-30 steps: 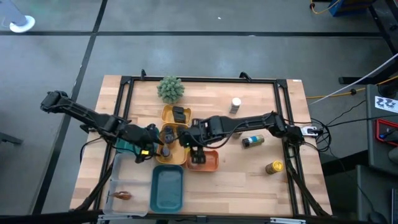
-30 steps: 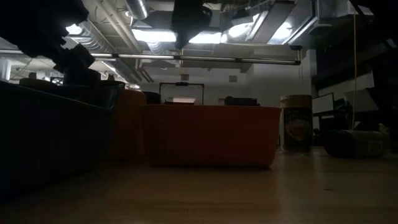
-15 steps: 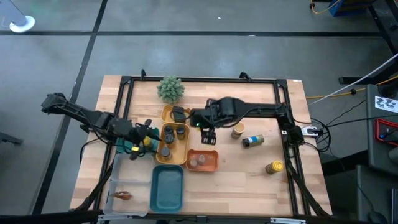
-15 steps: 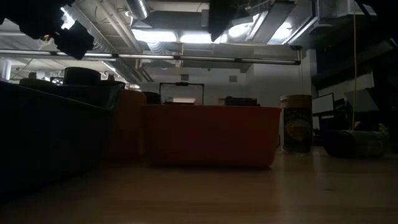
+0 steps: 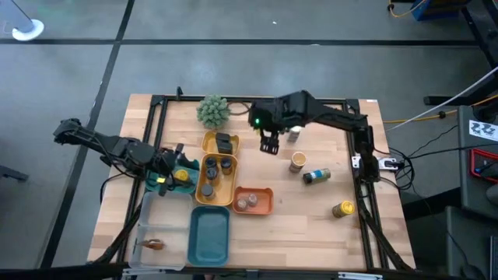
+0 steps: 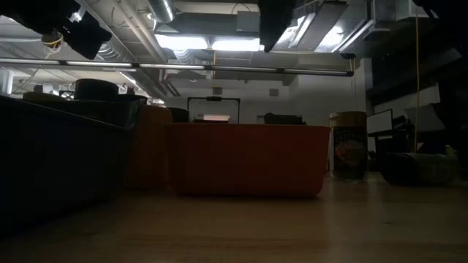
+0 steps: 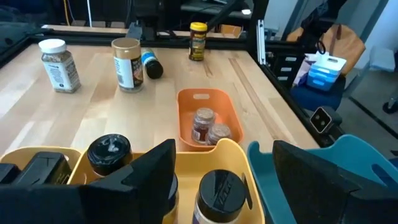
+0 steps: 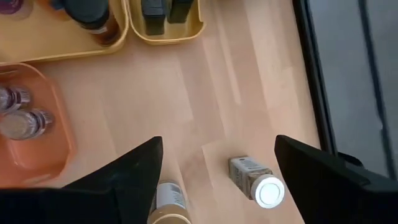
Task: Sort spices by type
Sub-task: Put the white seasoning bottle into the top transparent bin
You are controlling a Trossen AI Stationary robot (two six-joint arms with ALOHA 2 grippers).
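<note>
Bare counter [image 5: 311, 222] lies right of the orange tray [image 5: 254, 201]; spices fill the yellow tray [image 5: 215, 177]. Right tool [image 5: 270, 145], wide and empty, hovers beside the white-capped jar [image 5: 295, 131]; left tool [image 5: 173, 177], wide and empty, at the yellow tray's edge

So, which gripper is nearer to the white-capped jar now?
The right gripper. It hovers open just beside the white-capped jar, on the side toward the yellow trays. The left gripper is far off, at the left edge of the long yellow tray.
</note>
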